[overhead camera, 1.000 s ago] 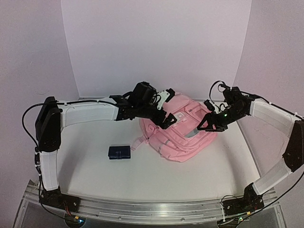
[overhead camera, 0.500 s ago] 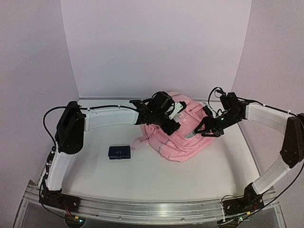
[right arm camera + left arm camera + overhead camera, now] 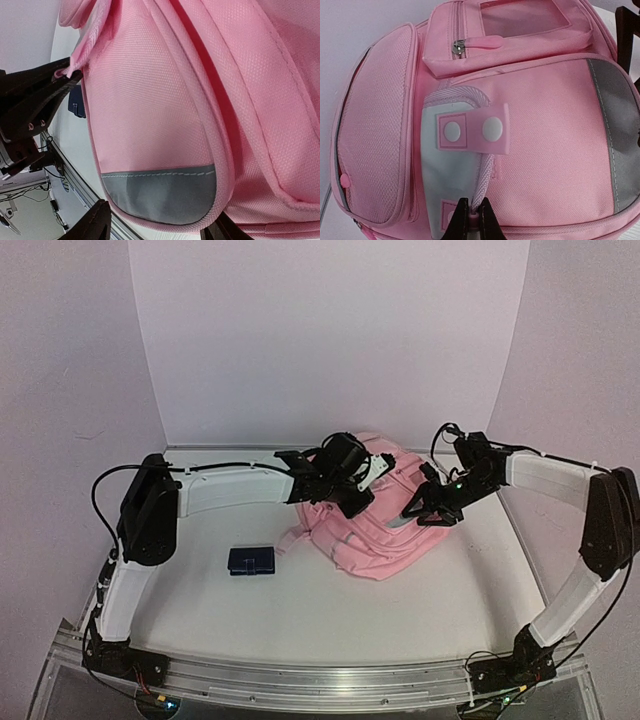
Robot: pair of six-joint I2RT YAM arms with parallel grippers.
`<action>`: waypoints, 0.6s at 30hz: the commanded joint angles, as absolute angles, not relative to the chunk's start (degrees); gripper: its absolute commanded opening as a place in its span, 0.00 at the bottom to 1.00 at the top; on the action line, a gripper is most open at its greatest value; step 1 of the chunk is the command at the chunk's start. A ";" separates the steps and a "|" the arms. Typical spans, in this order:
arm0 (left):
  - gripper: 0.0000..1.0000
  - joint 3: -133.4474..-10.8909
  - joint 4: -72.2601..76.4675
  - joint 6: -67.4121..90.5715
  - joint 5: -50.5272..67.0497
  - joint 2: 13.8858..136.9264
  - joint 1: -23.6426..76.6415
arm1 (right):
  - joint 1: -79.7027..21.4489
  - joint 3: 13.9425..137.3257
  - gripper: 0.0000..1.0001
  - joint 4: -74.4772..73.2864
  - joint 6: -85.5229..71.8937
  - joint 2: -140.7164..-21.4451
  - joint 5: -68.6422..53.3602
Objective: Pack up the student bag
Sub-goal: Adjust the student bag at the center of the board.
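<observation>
The white worktop carries the student bag, a soft pink backpack lying on its back toward the rear edge, a little right of centre, with its zip pockets facing up. The left arm reaches in over the bag's left side and the right arm comes in from the right edge. A dark blue rectangular case lies flat on the worktop left of the bag, near a strap end but apart from it. The right gripper has its jaws standing apart astride the bag's front pocket, whose tip is a grey reflective panel; whether the fingers press on the fabric cannot be told. The left gripper is clenched, its fingertips pinching a pink webbing strap, just below a pink tab with two press studs.
</observation>
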State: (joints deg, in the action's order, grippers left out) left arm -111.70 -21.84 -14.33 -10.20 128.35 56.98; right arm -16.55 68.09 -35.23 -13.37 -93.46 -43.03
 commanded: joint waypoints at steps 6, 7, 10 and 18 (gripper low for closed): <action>0.00 -106.33 -17.75 -12.00 4.22 121.03 56.61 | -17.40 71.21 0.41 -33.57 -12.92 -95.66 -38.80; 0.00 -105.57 -17.38 -11.33 4.96 120.28 56.62 | -17.37 70.85 0.35 -33.62 -12.66 -95.52 -38.33; 0.00 -104.07 -16.40 -9.70 5.74 118.03 56.60 | -17.40 69.59 0.16 -34.20 -11.29 -94.48 -37.02; 0.00 -101.53 -15.97 -2.99 5.36 113.57 54.91 | -17.40 66.88 0.00 -39.93 -3.89 -91.82 -30.93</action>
State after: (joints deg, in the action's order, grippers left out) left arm -101.77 -17.03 -7.99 1.64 120.74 55.17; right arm -17.07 69.00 -37.85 -10.48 -94.24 -38.35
